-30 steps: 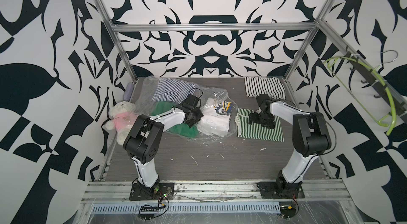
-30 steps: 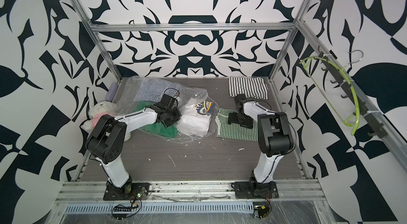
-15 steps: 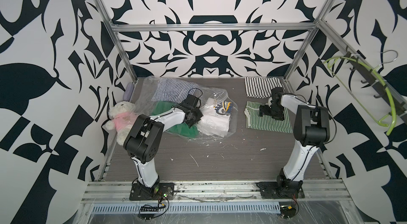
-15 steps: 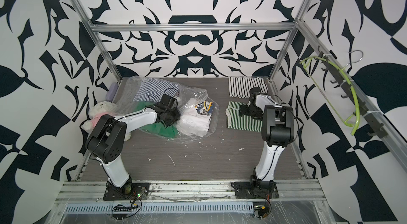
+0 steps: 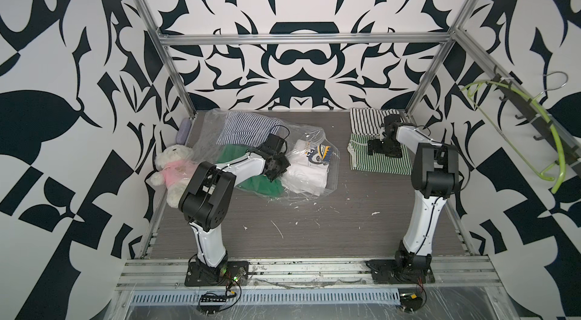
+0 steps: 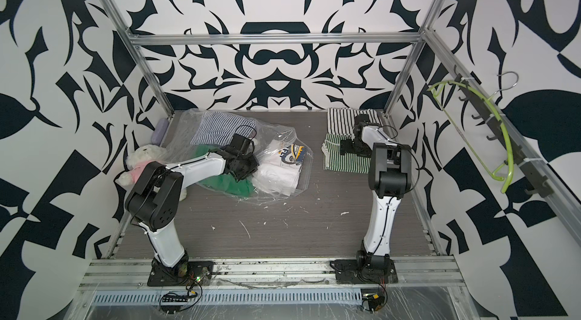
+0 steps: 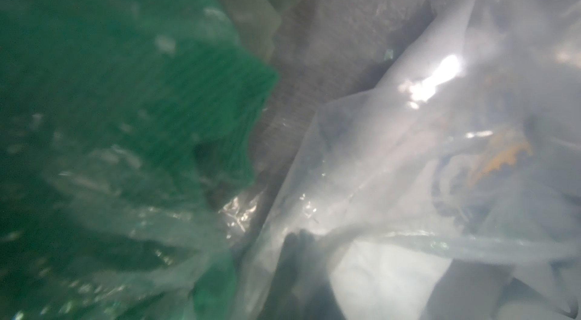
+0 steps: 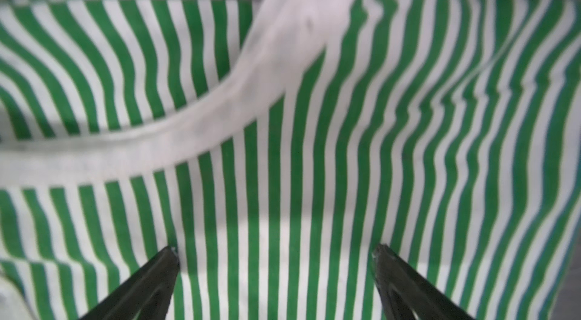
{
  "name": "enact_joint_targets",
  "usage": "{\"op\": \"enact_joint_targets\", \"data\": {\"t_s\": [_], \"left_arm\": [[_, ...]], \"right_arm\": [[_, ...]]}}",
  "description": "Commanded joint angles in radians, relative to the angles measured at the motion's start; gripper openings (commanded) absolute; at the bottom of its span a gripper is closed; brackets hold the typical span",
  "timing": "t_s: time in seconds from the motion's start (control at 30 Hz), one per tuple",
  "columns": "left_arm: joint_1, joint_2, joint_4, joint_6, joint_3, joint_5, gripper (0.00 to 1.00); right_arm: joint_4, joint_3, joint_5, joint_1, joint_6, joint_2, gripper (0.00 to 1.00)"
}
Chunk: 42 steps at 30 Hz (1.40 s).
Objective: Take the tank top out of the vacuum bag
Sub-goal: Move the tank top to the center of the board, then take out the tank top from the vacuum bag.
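We find the green-and-white striped tank top (image 5: pixel 382 166) fully outside the vacuum bag (image 5: pixel 314 133). It lies flat on the table (image 5: pixel 314 233) at the right rear, well apart from the bag. Over the last second it has shifted away from the bag and toward the back wall. Its far edge now meets the black-and-white striped garment (image 5: pixel 364 119), as the right wrist view confirms. The right arm has folded back with it.

The right gripper (image 8: pixel 276 252) sits low over the tank top, fingers spread wide with nothing between them. Whether the tips press the cloth we cannot tell. We judge the garment was slid along the table, not carried.

The left gripper (image 5: pixel 275 175) has not moved. It is closed right down and rests on the bag's film between the green garment (image 5: pixel 261 188) and the white printed shirt (image 5: pixel 309 170), both still inside. The left wrist view is blurred and shows no fingers, so we cannot confirm a pinch on the film.

Assessment: only the tank top's extraction is done. What remains, in our judgement, is to take out the garments still in the bag.
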Motion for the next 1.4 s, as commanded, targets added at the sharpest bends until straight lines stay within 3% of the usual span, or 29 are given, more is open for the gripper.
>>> {"op": "enact_joint_targets", "data": {"t_s": [0.0,0.23,0.43,0.63,1.03,1.17,1.23,1.3,1.33,1.37], "left_arm": [[0.011,0.009,-0.032,0.006,0.016,-0.019,0.0],[0.008,-0.021,-0.055,0.048,0.013,-0.055,0.0],[0.006,-0.019,-0.074,0.131,0.018,-0.064,0.0],[0.006,-0.016,-0.052,0.113,0.015,-0.043,0.0],[0.006,-0.017,-0.067,0.106,0.022,-0.045,0.0],[0.006,-0.014,-0.065,0.103,0.023,-0.046,0.0],[0.005,-0.014,-0.062,0.101,0.023,-0.047,0.0],[0.006,-0.011,-0.061,0.098,0.023,-0.047,0.0],[0.006,-0.009,-0.059,0.096,0.023,-0.048,0.0],[0.005,-0.007,-0.06,0.093,0.023,-0.047,0.0]], "right_arm": [[0.034,-0.088,0.01,0.021,0.037,-0.165,0.99],[0.161,-0.31,-0.031,0.15,0.18,-0.44,0.95],[0.276,-0.429,-0.177,0.339,0.387,-0.553,0.88],[0.38,-0.42,-0.218,0.452,0.494,-0.449,0.84],[0.432,-0.209,-0.241,0.461,0.552,-0.117,0.69],[0.447,-0.159,-0.264,0.461,0.562,-0.056,0.54],[0.466,-0.152,-0.273,0.458,0.564,-0.033,0.37],[0.497,-0.17,-0.275,0.456,0.576,-0.028,0.06],[0.509,-0.18,-0.28,0.456,0.58,-0.036,0.0],[0.524,-0.198,-0.289,0.458,0.588,-0.051,0.0]]}}
